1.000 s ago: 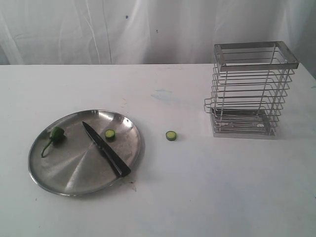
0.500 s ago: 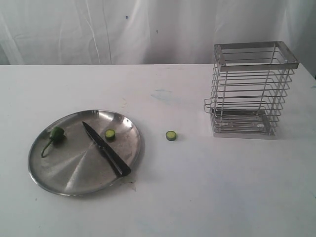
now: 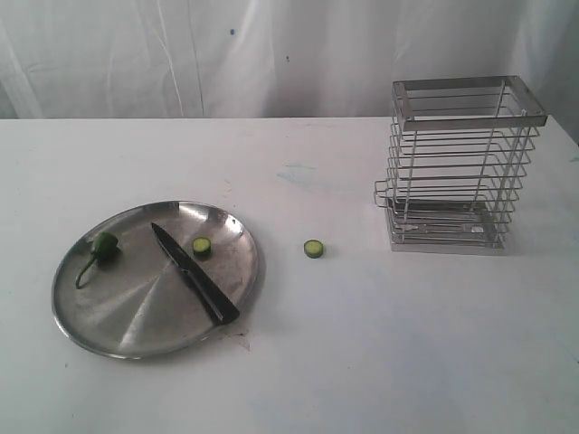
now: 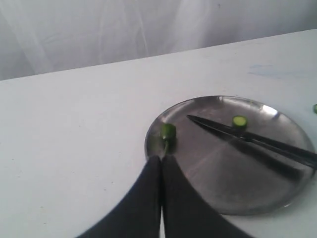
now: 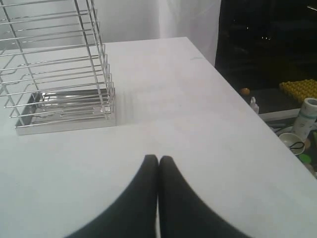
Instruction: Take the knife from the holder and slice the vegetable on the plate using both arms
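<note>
The black knife [image 3: 194,272] lies flat across the steel plate [image 3: 127,316], its tip pointing to the back. The green vegetable [image 3: 103,246] rests with its stem near the plate's left rim. One cut disc [image 3: 201,246] lies on the plate beside the blade, and another disc [image 3: 313,249] sits on the table to the right of the plate. The wire holder [image 3: 457,163] stands at the right with nothing in it. Neither arm shows in the exterior view. My left gripper [image 4: 161,158] is shut, hanging back from the plate [image 4: 277,208] near the vegetable [image 4: 168,131] and the knife [image 4: 257,143]. My right gripper [image 5: 158,159] is shut over bare table beside the holder [image 5: 54,74].
A white curtain hangs behind the white table [image 3: 362,362]. The table's right edge [image 5: 247,106] shows in the right wrist view, with clutter on the floor beyond it.
</note>
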